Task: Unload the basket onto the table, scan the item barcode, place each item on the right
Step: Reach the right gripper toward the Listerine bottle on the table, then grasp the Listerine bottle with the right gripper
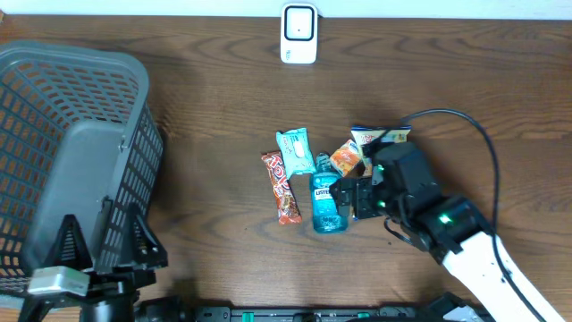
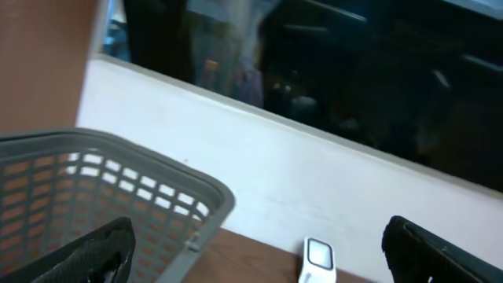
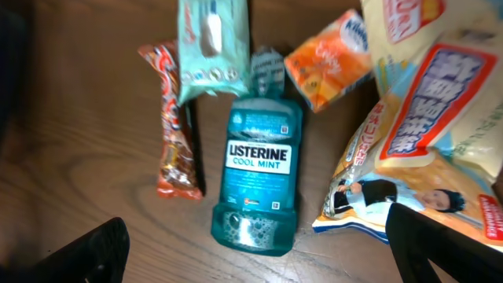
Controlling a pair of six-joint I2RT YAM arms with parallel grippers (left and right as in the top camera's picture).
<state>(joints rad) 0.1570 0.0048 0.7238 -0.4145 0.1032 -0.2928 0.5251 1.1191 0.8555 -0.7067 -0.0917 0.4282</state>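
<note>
Your left gripper (image 1: 107, 246) sits nearest the overhead lens at 7 o'clock, its jaws spread wide with nothing between them, poised above the grey basket (image 1: 54, 134). At the centre of the table (image 1: 206, 107) lies the mouthwash bottle (image 1: 328, 204), which I take to be the item to scan, because your right gripper (image 1: 349, 199) hangs at it, fully open and holding nothing. The candy bar (image 1: 281, 186) lies just beside the bottle at 9 o'clock, and the scanner (image 1: 298, 33) stands well apart at 12 o'clock. From the left wrist you see only the basket rim and the scanner past the open fingers, so leave that arm parked. From the right wrist, the bottle lies label up with its cap at 12 o'clock, touching the teal wipes pack (image 3: 208, 47). The orange packet (image 3: 330, 59) is at 1 o'clock and the snack bag (image 3: 424, 134) at 3 o'clock, close to the bottle's side. No barcode shows, so it is probably underneath. Come straight down and close across the lower body, clear of the bag's edge. Lift before you swing toward the scanner, then roll the back face to it.
</note>
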